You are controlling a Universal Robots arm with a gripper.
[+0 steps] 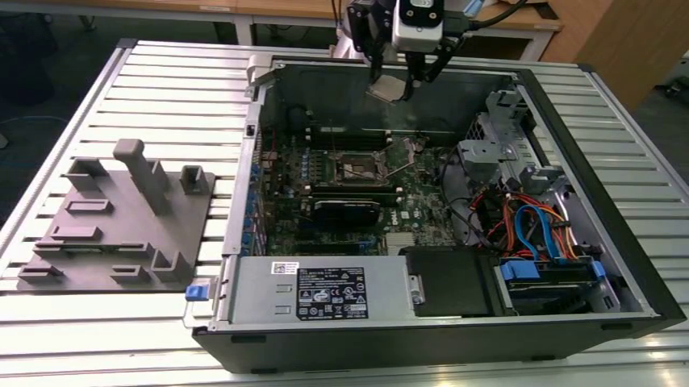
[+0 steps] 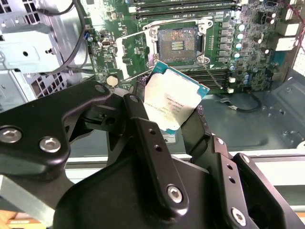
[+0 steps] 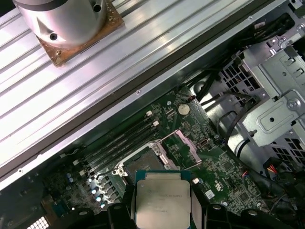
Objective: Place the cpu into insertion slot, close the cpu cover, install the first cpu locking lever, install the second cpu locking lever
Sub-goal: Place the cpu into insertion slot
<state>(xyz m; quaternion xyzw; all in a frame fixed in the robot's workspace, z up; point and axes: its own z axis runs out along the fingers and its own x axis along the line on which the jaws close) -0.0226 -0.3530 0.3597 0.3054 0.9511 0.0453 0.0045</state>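
Silvery cpu (image 2: 174, 98) sits clamped in the gripper (image 1: 395, 83), high over the computer case (image 1: 646, 274) near one edge. Lowering it level and squared onto the insertion slot (image 2: 177, 44), beside the open cpu cover (image 2: 133, 55), looks wisest.

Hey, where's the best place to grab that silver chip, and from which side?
By two opposite thin edges, coming from above its flat metal top. The chip is a thin flat square, so only the edges offer parallel faces. The hand holds it that way now.
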